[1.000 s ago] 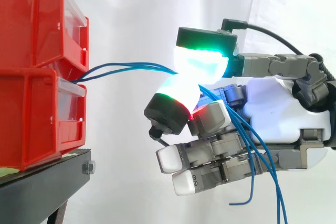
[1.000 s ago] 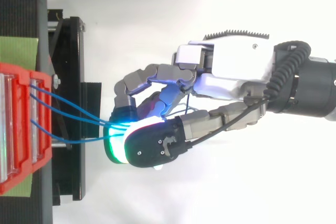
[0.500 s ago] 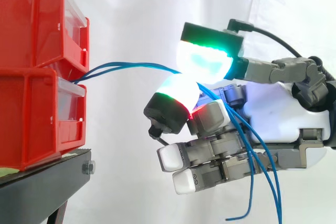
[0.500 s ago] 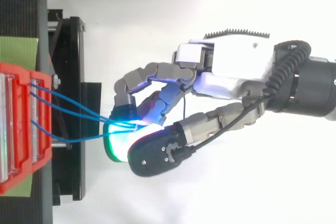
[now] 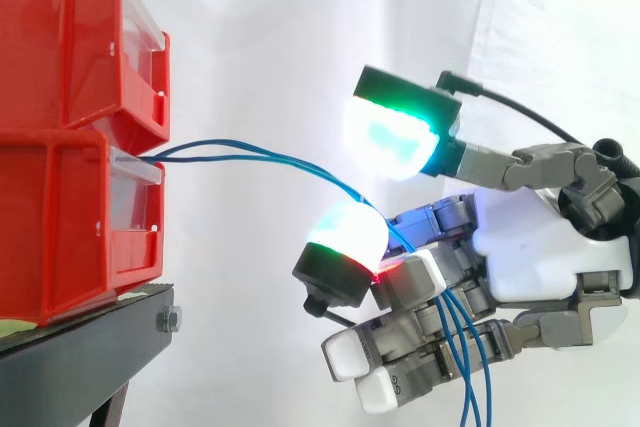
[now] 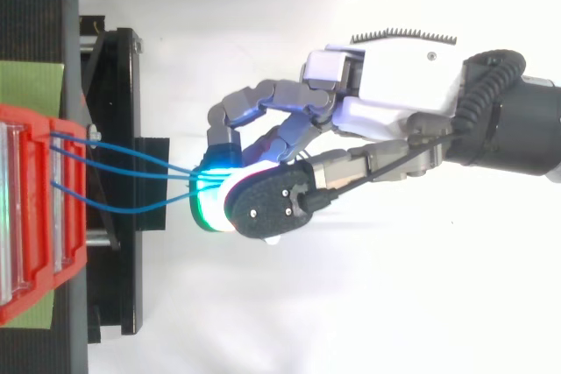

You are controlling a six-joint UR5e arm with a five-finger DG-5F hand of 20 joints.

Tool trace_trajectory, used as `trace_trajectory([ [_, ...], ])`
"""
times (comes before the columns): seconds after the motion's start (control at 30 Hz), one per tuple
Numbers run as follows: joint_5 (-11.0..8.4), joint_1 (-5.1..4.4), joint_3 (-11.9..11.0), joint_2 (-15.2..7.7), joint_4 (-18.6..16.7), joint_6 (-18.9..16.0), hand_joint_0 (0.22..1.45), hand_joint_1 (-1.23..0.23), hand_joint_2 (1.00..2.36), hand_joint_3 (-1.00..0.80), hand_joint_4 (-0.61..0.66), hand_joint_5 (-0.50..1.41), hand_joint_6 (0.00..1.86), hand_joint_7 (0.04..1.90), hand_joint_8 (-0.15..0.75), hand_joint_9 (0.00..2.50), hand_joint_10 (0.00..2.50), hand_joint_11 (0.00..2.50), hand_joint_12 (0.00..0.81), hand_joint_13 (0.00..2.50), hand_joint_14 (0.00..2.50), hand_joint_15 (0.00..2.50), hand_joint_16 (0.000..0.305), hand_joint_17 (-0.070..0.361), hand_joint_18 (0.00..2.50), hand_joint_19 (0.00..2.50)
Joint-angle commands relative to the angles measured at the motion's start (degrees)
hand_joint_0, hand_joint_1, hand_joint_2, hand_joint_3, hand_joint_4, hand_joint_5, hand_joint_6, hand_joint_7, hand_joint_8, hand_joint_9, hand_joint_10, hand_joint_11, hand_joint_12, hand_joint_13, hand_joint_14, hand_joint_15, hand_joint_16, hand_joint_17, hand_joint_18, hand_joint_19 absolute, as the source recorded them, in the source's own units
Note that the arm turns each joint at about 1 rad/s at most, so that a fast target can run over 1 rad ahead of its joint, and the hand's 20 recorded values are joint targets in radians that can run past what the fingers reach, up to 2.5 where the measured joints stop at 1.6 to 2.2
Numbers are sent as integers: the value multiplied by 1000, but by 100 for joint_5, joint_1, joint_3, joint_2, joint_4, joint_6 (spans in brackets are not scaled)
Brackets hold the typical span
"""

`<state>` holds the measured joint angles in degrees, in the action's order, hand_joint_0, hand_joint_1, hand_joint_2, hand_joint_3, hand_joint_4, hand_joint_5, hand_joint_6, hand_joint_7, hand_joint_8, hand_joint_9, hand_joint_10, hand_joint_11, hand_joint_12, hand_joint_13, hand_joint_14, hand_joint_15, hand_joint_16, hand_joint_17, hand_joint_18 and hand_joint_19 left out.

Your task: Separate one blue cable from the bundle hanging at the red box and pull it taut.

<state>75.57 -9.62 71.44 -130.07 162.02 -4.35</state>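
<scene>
Side view: stacked red bins (image 5: 70, 147) sit on a black stand (image 5: 85, 347) at left. Blue cables (image 5: 262, 151) leave the lower bin's front, sag rightward over a glowing fingertip (image 5: 345, 242), then drop between the curled fingers of the hand (image 5: 540, 257), which hooks them. The thumb pad (image 5: 395, 137) is lifted clear above.

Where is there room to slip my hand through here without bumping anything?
Free: above the blue cables, between the upper red bin and the hand; also below them, between the lower red bin and the hand. Crowded: where the blue cables enter the hand.
</scene>
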Motion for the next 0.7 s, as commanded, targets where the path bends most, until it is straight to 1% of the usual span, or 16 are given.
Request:
trace_trajectory([
  [0.0,-60,12,1,8,31,39,584,-628,1019,-200,221,-151,915,1420,355,948,18,1073,374,703,21,571,43,96,530,483],
  [0.03,-68,12,1,-1,31,48,583,-666,1021,-149,238,-151,914,1440,355,948,18,1072,375,712,21,579,43,97,540,481],
  [0.07,-103,21,1,8,31,74,592,-701,1024,-101,228,-154,922,1428,355,949,18,1074,375,715,22,587,43,97,546,483],
  [0.1,-103,21,1,8,31,74,599,-723,1025,-70,210,-155,919,1479,356,949,19,1070,376,720,22,596,44,98,557,481],
  [0.13,-165,30,1,8,22,110,609,-743,1024,-43,193,-155,923,1472,361,953,18,1082,378,724,20,599,44,99,566,477],
  [0.17,-174,30,1,8,22,118,614,-754,1025,-19,168,-156,926,1487,360,956,17,1085,381,732,22,591,45,101,575,475],
  [0.2,-209,30,-25,-1,22,154,620,-761,1025,-12,145,-157,933,1472,358,957,17,1087,382,734,22,602,45,101,578,477],
  [0.27,-218,39,-78,8,31,224,627,-766,1024,-22,112,-160,939,1444,360,955,17,1084,382,737,21,601,45,101,580,484],
  [0.33,-218,56,-95,-1,49,259,635,-766,1024,-98,140,-170,943,1373,349,928,18,1077,381,730,22,605,44,100,574,484],
  [0.37,-218,56,-104,8,58,285,627,-755,1020,-230,193,-168,937,1348,345,927,17,1085,377,722,20,602,44,100,567,495],
  [0.43,-218,83,-139,8,75,321,579,-684,1005,-442,212,-164,932,1321,353,941,17,1078,379,719,21,601,45,101,559,501],
  [0.47,-218,91,-139,-1,84,329,559,-626,1001,-485,207,-162,929,1318,356,948,17,1082,382,718,21,599,46,103,559,499],
  [0.57,-218,100,-139,34,137,329,564,-460,1000,-500,208,-159,919,1314,361,991,18,1096,383,715,20,601,46,103,547,512],
  [0.63,-244,91,-139,60,172,347,586,-426,1003,-467,205,-156,912,1347,354,1011,19,1097,380,720,20,608,45,101,542,515],
  [0.67,-306,91,-139,113,225,391,594,-438,1006,-426,200,-153,910,1357,357,1014,19,1099,380,724,20,609,45,100,545,526],
])
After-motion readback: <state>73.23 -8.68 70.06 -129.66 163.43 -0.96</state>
